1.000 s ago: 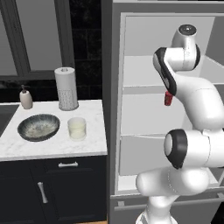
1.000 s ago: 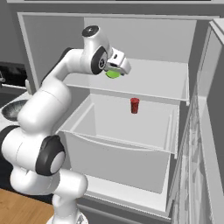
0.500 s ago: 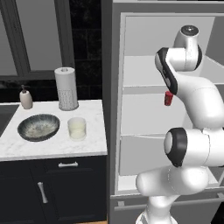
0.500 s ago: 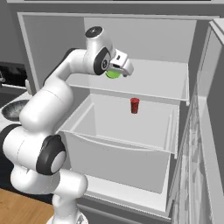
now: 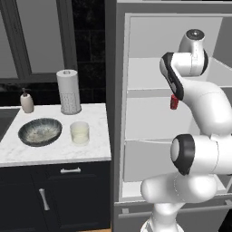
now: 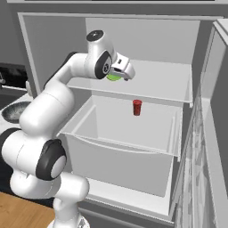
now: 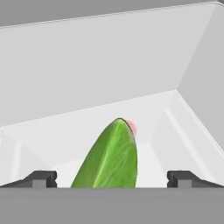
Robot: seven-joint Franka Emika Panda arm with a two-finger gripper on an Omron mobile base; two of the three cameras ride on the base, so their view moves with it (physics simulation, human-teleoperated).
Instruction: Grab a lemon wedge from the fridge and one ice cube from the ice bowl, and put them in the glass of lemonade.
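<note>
The fridge [image 6: 196,84] stands open, and the white arm reaches into its upper shelf [image 6: 169,78]. The pincer [image 7: 111,177] is spread wide, its two dark fingertips [image 7: 41,178] standing well apart on either side of the lemon wedge [image 7: 111,155], which lies on the shelf between them; whether either tip touches it I cannot tell. In the right base view the wedge [image 6: 114,77] shows as a green sliver just under the hand. A small red object [image 6: 137,107] stands one shelf lower. On the table [image 5: 54,152] to the left of the fridge, the glass of lemonade [image 5: 79,132] stands just beside the ice bowl [image 5: 40,131], with a paper-towel roll [image 5: 68,91] and a soap bottle [image 5: 27,101] behind them.
</note>
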